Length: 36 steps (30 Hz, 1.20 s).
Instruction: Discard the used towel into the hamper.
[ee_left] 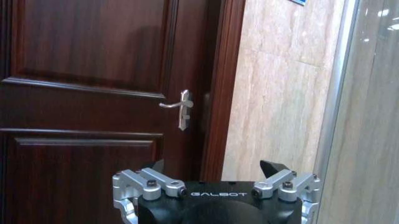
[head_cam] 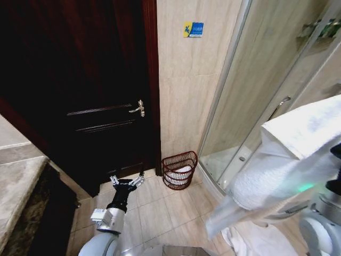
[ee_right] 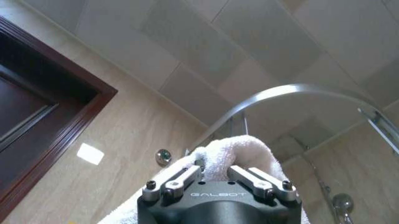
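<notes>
White towel [head_cam: 287,165] hung big and close, draped from the right gripper [ee_right: 217,173], whose fingers [ee_right: 181,179] were pinched tight on a fold of the cloth, raised high beside the glass shower enclosure [head_cam: 250,80]. Well below and away from that gripper, the hamper [head_cam: 179,169] sat on the tiled floor [head_cam: 154,213] against the beige wall [head_cam: 184,90], something white inside it. Left gripper [head_cam: 128,180] hung low, jaws spread wide and holding nothing, just short of the dark wooden door [head_cam: 80,80] with its metal handle [ee_left: 179,107].
</notes>
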Tool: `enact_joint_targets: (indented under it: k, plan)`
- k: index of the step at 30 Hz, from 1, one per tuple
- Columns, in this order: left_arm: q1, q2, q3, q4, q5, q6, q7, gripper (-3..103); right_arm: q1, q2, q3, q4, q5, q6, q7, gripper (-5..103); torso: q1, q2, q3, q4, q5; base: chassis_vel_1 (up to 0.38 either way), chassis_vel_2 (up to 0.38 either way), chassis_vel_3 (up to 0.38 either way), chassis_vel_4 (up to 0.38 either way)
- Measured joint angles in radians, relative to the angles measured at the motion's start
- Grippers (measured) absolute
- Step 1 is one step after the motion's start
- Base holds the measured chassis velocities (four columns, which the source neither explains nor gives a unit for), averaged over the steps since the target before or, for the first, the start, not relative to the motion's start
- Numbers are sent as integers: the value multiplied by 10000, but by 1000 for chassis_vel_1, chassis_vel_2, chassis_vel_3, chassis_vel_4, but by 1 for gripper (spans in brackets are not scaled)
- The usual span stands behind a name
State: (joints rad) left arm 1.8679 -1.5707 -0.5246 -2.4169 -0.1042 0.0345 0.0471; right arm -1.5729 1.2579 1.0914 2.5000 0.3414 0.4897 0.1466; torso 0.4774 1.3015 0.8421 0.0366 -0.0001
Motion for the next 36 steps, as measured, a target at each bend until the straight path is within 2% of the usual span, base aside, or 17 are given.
enact_joint_targets:
  k: [16,36]
  plan:
    - [0,0,0,0,0,0,0,100,-69,-30,136,0,28,0,0,6,0,0,0,0,1,16,14,17,14]
    - [0,0,0,0,0,0,0,100,-95,-94,270,0,144,219,-27,6,0,0,0,3,1,80,85,73,74]
